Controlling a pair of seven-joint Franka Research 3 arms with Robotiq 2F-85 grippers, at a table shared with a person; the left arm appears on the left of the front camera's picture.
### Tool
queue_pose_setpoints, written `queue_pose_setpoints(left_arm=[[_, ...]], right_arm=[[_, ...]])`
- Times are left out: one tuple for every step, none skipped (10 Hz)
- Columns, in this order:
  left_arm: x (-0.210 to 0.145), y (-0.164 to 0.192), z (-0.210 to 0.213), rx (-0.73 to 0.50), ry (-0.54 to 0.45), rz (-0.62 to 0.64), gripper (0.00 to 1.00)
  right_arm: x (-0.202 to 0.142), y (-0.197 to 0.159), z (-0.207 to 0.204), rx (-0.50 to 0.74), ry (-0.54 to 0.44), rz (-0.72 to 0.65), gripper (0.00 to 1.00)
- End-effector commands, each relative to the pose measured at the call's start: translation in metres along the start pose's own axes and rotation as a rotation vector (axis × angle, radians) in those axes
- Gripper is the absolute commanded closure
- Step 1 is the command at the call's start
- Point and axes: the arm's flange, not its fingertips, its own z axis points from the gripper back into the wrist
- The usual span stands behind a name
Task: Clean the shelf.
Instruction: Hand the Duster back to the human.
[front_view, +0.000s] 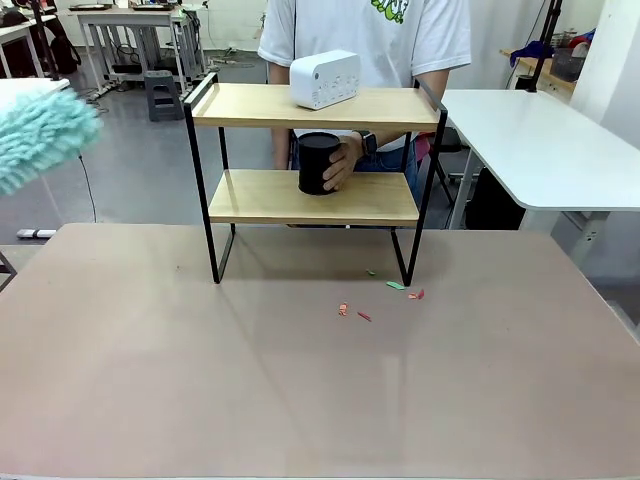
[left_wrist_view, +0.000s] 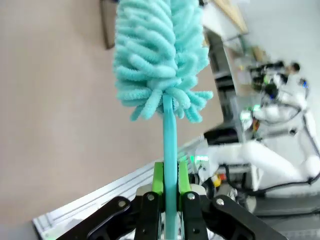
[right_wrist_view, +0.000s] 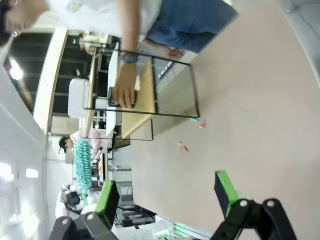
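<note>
Nearest you, the left gripper (left_wrist_view: 170, 187) has its green pads pinched on the thin stem of the teal duster (left_wrist_view: 159, 55), whose fluffy head (front_view: 40, 135) hangs high at the left edge of the front view, well apart from the shelf (front_view: 315, 195). Your right gripper (right_wrist_view: 167, 192) hangs over the table (front_view: 300, 380) with its fingers spread wide and nothing between them. Ahead lies a broad bare stretch of tabletop, so you have plenty of room to swing either arm in from the sides. Small paper scraps (front_view: 385, 298) lie just in front of the shelf's right front leg. The shelf itself stands toward the far edge of the table, a white box (front_view: 325, 80) on its top board and a black cup (front_view: 319, 163) on its lower one. The person's hand (front_view: 345, 163) is wrapped around that cup, and that is your main risk: sweep the duster in now and you could strike the hand or knock the cup over. The thin stem may also slip or twist in the pads if the head snags the black frame. Mind the white box too; a sideways pass could push it off the top board.
</note>
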Motion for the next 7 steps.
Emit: queue_pose_setpoints(left_arm=[[0.041, -0.089, -0.027, -0.127, 0.176, -0.326, 0.88], [0.04, -0.127, -0.036, -0.174, 0.243, -0.45, 0.88], [0.027, -0.145, -0.037, -0.266, 0.285, -0.53, 0.88], [0.011, -0.158, -0.044, -0.36, 0.423, -0.652, 0.88], [0.003, -0.165, -0.063, -0.384, 0.605, -0.718, 0.88], [0.004, -0.164, -0.089, -0.245, 0.831, -0.608, 0.88], [0.004, -0.186, -0.061, -0.312, 0.474, -0.644, 0.88]], right_arm=[[0.018, 0.099, -0.035, 0.094, 0.042, 0.281, 0.0], [0.022, 0.146, -0.066, 0.15, 0.046, 0.354, 0.0], [0.014, 0.176, -0.098, 0.217, 0.051, 0.371, 0.0], [-0.002, 0.193, -0.133, 0.218, 0.092, 0.401, 0.0], [-0.027, 0.199, -0.166, 0.207, 0.272, 0.476, 0.0], [-0.008, 0.208, -0.103, 0.198, 0.103, 0.396, 0.0], [-0.008, 0.208, -0.103, 0.198, 0.103, 0.396, 0.0]])
